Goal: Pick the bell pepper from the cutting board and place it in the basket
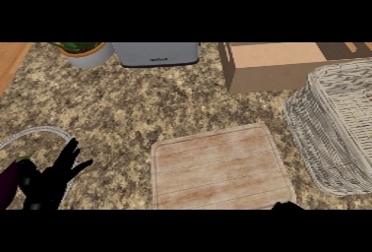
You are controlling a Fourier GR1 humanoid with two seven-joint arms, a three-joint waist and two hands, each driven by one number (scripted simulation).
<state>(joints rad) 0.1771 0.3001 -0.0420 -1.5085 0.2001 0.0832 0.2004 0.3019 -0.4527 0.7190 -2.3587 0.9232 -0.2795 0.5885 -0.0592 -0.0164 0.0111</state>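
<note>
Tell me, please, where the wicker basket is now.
In the head view, the wicker basket lies at the right edge of the counter, just right of the cutting board and in front of the cardboard box.

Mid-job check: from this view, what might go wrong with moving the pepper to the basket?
1. No pepper shows on the cutting board, so a grasp there may close on nothing.
2. The right hand barely shows at the lower edge, so its reach would be hard to monitor.
3. The cardboard box sits close behind the basket; a high swing might clip it.
</note>
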